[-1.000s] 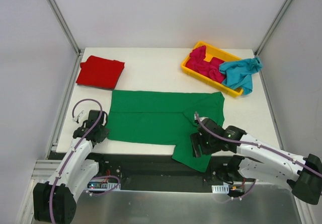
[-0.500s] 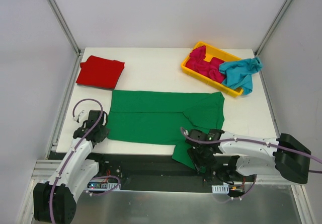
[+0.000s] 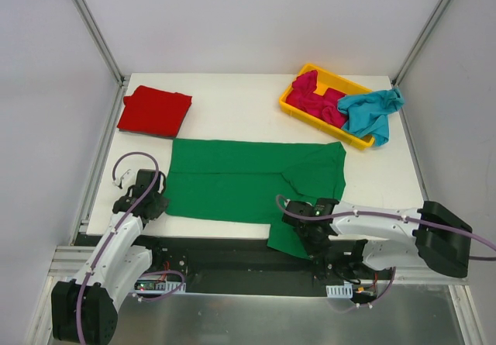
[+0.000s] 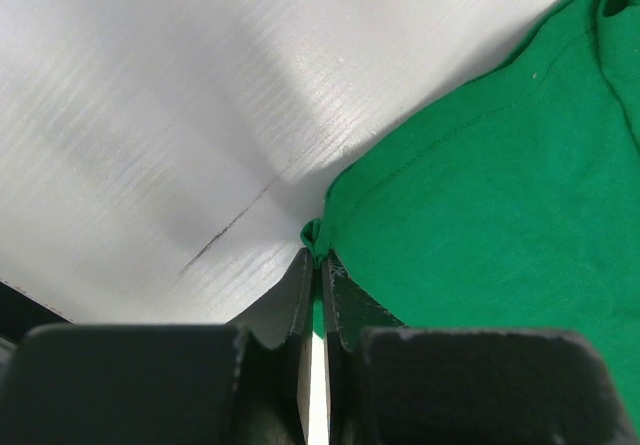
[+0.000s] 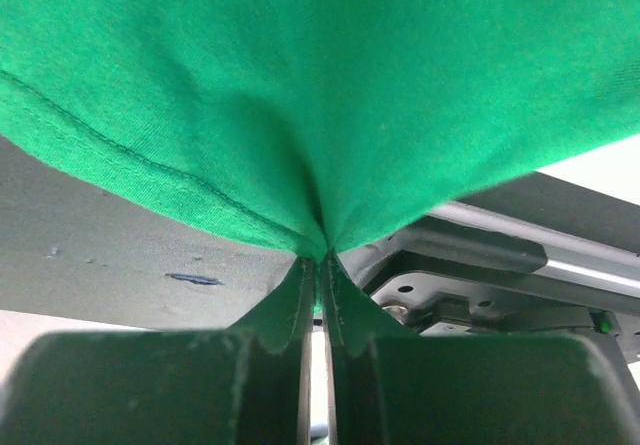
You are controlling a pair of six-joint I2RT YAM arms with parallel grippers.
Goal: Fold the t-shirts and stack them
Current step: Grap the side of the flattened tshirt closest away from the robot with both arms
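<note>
The green t-shirt (image 3: 240,181) lies spread flat along the table's front, one sleeve (image 3: 285,238) hanging over the near edge. My left gripper (image 3: 159,205) is shut on its near-left corner; the wrist view shows that corner (image 4: 318,233) pinched at the tips of the left gripper (image 4: 320,257). My right gripper (image 3: 306,243) is shut on the hanging sleeve. In its wrist view the green cloth (image 5: 320,85) bunches into the closed tips of the right gripper (image 5: 321,257). A red t-shirt (image 3: 155,111) lies folded at the back left. Magenta (image 3: 314,98) and teal (image 3: 370,112) t-shirts sit crumpled in the tray.
A yellow plastic tray (image 3: 287,103) stands at the back right, the teal shirt spilling over its rim. Grey walls and metal frame posts (image 3: 93,27) bound the table. Below the front edge is the dark base rail with the arm mounts (image 5: 480,295).
My right gripper came down to the hanging sleeve and closed on it, lifting the sleeve's lower edge slightly. The left arm has not moved.
</note>
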